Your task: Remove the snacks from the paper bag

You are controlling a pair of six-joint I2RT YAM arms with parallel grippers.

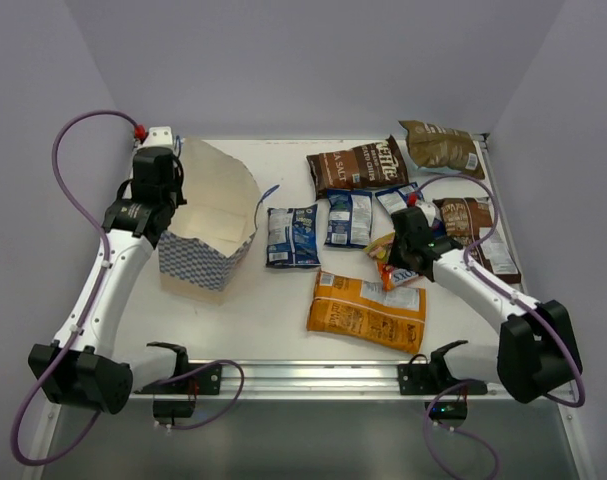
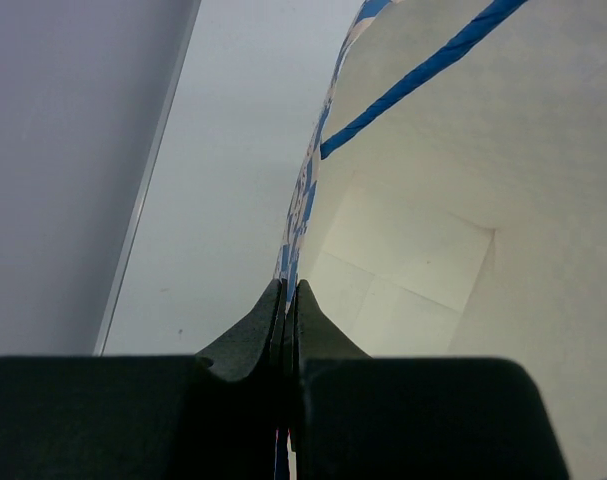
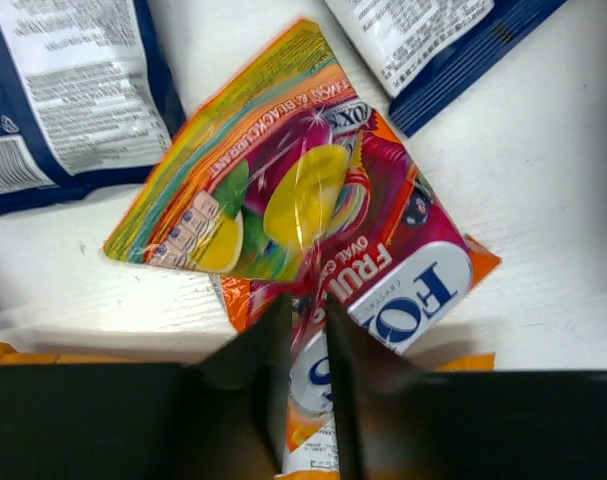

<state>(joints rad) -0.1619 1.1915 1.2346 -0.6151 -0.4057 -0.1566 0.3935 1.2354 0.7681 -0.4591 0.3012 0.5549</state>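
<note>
Eight snacks (image 1: 368, 310) lie right of the paper bag (image 1: 198, 262), whose rim the left gripper (image 2: 286, 292) pinches tight. Right gripper (image 3: 305, 310) straddles the red-yellow packet (image 3: 303, 200), jaws barely apart — gripped or freed, I cannot tell.

Blue-and-white checkered paper bag (image 1: 198, 265)
</note>
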